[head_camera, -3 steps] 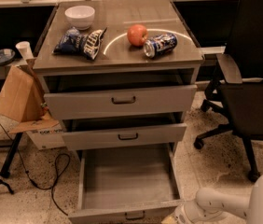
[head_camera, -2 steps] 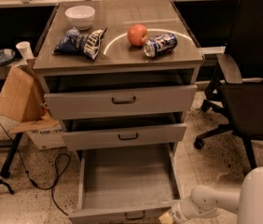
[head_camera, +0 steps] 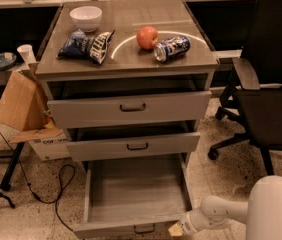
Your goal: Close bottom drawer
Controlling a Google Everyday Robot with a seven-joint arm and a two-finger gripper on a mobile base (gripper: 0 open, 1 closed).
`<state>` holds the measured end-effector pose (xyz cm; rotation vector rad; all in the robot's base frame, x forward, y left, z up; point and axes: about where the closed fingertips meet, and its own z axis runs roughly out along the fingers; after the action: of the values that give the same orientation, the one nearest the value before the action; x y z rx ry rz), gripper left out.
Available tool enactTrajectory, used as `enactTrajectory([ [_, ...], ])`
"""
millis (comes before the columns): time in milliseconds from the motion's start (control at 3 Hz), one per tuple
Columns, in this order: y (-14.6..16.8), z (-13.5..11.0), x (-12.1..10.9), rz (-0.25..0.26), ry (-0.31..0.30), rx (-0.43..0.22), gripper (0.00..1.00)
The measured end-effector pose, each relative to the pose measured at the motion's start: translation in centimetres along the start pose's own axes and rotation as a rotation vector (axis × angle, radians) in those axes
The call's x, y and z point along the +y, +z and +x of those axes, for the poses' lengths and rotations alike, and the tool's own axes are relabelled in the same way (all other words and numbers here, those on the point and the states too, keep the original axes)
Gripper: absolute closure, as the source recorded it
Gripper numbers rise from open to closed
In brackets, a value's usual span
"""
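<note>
Pincer [head_camera: 175, 229] sits low at the right end of the bottom drawer's front panel, at the tip of the white arm [head_camera: 216, 215]. Whether it touches the panel or is just beside it I cannot tell, but it is clenched.

A grey cabinet [head_camera: 207, 84] stands between a black office chair [head_camera: 271, 104] and a brown cardboard box [head_camera: 18, 101]. The bottom drawer [head_camera: 136, 191] is pulled far out toward the camera, its plain tray bare. The top drawer [head_camera: 131, 109] and middle drawer [head_camera: 136, 145] stand slightly ajar. On the tabletop [head_camera: 131, 19] lie a white bowl [head_camera: 86, 18], a chip bag [head_camera: 86, 46], an apple [head_camera: 147, 37] and a can [head_camera: 172, 48] on its side. The small dark handle [head_camera: 144, 229] sits mid-panel, just inward of the pincer.

The step in hand looks like the push itself. Contact would be better nearer the panel's middle, by the handle — pressing at the right corner could skew the drawer on its runners and jam it. Push level and straight into the cabinet, steadily, until the front sits under the middle drawer — no grasp seems needed.
</note>
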<state>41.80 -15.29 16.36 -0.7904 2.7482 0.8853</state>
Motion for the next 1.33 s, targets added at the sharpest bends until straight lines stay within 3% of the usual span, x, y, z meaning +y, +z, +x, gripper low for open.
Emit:
enactTrajectory([
  [333,0.0,-1.4,0.0,0.018,-0.068,0.009,1.00],
  [667,-0.2,-4.3,-0.4,0.055,-0.178,0.032,1.00],
  [1000,-0.2,-4.1,-0.3,0.055,-0.178,0.032,1.00],
  [1333,-0.3,-6.6,-0.6,0.088,-0.269,0.065,0.75],
])
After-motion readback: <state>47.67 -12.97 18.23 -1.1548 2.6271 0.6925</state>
